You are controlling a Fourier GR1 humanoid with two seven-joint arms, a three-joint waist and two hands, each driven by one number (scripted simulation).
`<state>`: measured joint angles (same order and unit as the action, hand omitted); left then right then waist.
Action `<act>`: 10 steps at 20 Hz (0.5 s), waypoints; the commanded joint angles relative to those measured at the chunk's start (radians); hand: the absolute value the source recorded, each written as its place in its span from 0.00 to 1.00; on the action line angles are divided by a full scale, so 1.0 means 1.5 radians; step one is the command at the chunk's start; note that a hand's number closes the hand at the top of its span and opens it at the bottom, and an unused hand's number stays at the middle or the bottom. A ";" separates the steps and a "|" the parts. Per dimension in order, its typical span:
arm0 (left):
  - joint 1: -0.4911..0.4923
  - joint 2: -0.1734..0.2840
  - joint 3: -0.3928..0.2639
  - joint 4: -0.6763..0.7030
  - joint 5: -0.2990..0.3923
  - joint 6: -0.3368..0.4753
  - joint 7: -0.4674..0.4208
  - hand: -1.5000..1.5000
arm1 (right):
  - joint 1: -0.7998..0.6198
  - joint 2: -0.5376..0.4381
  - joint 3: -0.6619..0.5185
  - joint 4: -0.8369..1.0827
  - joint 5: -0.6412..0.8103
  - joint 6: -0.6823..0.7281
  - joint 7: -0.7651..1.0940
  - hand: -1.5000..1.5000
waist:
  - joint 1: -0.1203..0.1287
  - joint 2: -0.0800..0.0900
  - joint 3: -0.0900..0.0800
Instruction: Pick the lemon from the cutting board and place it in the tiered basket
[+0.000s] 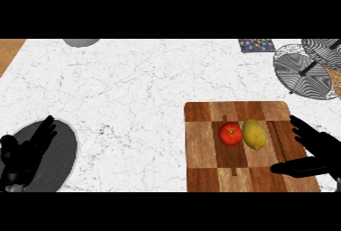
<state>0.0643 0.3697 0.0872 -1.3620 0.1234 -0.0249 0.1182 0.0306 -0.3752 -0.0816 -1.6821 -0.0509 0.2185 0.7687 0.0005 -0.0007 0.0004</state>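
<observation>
Fingers [303, 131] of right hand [320, 151] spread apart, holding nothing, over cutting board [203, 149] right edge. Lemon [254, 134] lies mid-board, touching tomato [230, 133]. Tiered basket [310, 67] beyond board. Left hand [23, 151] open, far left of board.

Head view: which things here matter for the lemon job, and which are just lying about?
Job:
lemon
cutting board
tiered basket
right hand, open beside the lemon

Lying about:
tomato, touching the lemon
grey plate under the resting left hand
patterned cloth
</observation>
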 commanded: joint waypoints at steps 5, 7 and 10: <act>-0.034 -0.030 0.016 0.043 -0.053 -0.001 -0.017 0.50 | -0.051 0.045 -0.008 0.118 0.060 0.012 -0.089 0.00 | 0.000 0.001 0.000; -0.007 -0.011 0.039 -0.027 -0.021 -0.035 0.029 0.50 | -0.050 0.074 0.023 0.028 0.071 -0.012 0.001 0.00 | 0.001 0.000 0.000; 0.002 -0.038 0.049 -0.027 -0.044 -0.031 0.025 0.50 | -0.032 0.079 0.002 0.065 0.089 0.009 -0.052 0.00 | 0.000 0.000 0.000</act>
<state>0.0509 0.3297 0.1357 -1.3795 0.0723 -0.0564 0.1469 -0.0188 -0.2819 -0.0770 -1.5952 0.0525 0.2210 0.7018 0.0013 -0.0006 0.0004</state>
